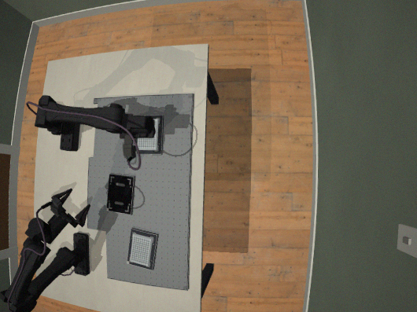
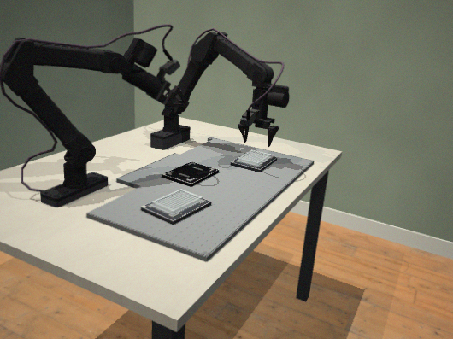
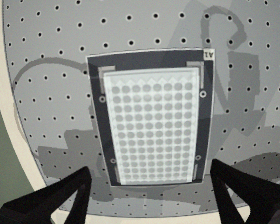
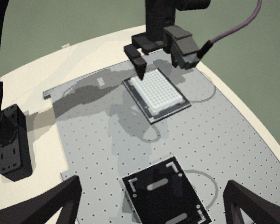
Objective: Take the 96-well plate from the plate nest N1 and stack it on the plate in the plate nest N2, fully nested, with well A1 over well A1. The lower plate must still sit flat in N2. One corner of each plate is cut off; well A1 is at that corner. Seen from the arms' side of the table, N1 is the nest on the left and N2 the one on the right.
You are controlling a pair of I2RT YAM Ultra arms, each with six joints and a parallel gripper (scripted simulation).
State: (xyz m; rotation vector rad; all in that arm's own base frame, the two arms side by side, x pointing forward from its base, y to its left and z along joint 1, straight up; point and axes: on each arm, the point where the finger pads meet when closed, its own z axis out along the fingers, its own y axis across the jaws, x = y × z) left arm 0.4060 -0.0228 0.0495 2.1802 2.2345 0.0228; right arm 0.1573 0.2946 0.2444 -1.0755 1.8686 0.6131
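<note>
A white 96-well plate (image 1: 149, 139) sits in nest N1 at the far end of the grey baseplate (image 2: 214, 190). My left gripper (image 2: 258, 136) hangs open a little above this plate (image 2: 254, 159). In the left wrist view its fingers stand apart over the plate's near short edge, touching nothing. The second plate (image 1: 142, 248) (image 2: 176, 205) lies flat in nest N2. My right gripper (image 1: 79, 200) is open and empty, raised beside the baseplate, far from both plates. The right wrist view shows the left gripper (image 4: 155, 56) over the N1 plate (image 4: 156, 93).
An empty black nest (image 1: 120, 193) sits between N1 and N2, and it also shows in the exterior view (image 2: 191, 172) and the right wrist view (image 4: 169, 208). The arm bases (image 2: 73, 188) stand on the white table beside the baseplate. The table edge runs close behind the nests.
</note>
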